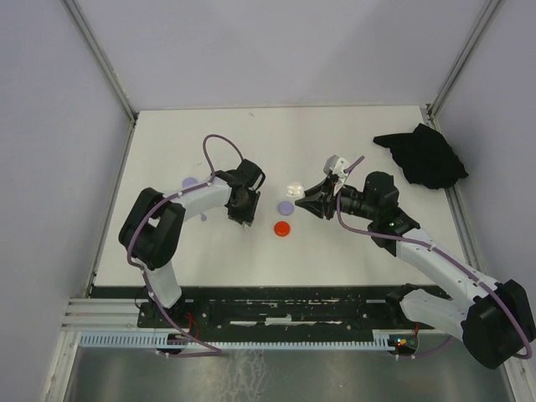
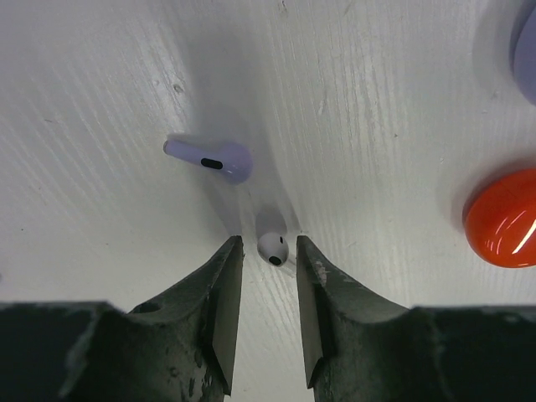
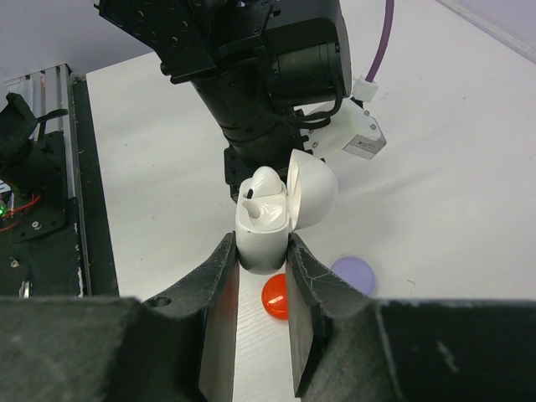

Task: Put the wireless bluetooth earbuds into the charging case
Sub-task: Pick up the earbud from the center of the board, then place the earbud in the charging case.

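Observation:
A white earbud (image 2: 273,248) lies on the table right between my left gripper's fingertips, untouched. My left gripper (image 2: 268,241) is open; in the top view it (image 1: 245,218) points down at the table. A lilac earbud (image 2: 213,159) lies just beyond it. My right gripper (image 3: 260,243) is shut on the white charging case (image 3: 265,224), held upright with its lid (image 3: 314,191) open. One white earbud (image 3: 266,186) sits inside. In the top view the case (image 1: 293,191) is at my right gripper (image 1: 305,199), right of the left gripper.
A red disc (image 1: 283,227) and a lilac disc (image 1: 286,207) lie between the two grippers. Another lilac disc (image 1: 191,182) lies by the left arm. A black cloth (image 1: 423,155) lies at the far right. The left arm's wrist (image 3: 251,75) is close behind the case.

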`<state>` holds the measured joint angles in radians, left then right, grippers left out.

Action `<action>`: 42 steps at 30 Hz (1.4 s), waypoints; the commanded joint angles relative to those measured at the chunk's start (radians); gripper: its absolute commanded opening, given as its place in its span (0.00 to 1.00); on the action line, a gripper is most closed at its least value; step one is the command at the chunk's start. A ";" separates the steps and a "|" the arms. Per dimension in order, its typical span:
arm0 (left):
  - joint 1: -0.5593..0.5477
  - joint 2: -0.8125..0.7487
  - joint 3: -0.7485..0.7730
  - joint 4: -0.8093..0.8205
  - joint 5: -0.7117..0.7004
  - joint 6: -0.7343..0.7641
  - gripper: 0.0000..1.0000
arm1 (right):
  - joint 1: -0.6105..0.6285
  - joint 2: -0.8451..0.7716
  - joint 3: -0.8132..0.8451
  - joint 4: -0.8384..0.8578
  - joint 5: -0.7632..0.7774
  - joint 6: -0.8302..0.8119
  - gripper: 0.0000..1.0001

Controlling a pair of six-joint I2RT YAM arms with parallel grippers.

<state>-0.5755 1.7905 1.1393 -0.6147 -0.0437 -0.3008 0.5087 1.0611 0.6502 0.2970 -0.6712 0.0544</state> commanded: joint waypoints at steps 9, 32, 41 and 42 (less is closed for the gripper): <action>0.001 -0.022 -0.063 0.066 0.035 -0.045 0.27 | 0.003 -0.006 0.008 0.032 0.007 -0.002 0.02; -0.059 -0.612 -0.091 0.375 0.074 0.109 0.19 | 0.029 0.055 0.069 0.160 0.042 0.076 0.02; -0.148 -0.744 -0.086 0.498 0.048 0.226 0.20 | 0.072 0.096 0.097 0.239 0.099 0.089 0.02; -0.159 -0.751 -0.085 0.511 0.050 0.241 0.20 | 0.075 0.100 0.097 0.252 0.101 0.094 0.02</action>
<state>-0.7033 1.0824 1.0470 -0.2241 0.0055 -0.1627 0.5686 1.1507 0.6952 0.4381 -0.6083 0.1287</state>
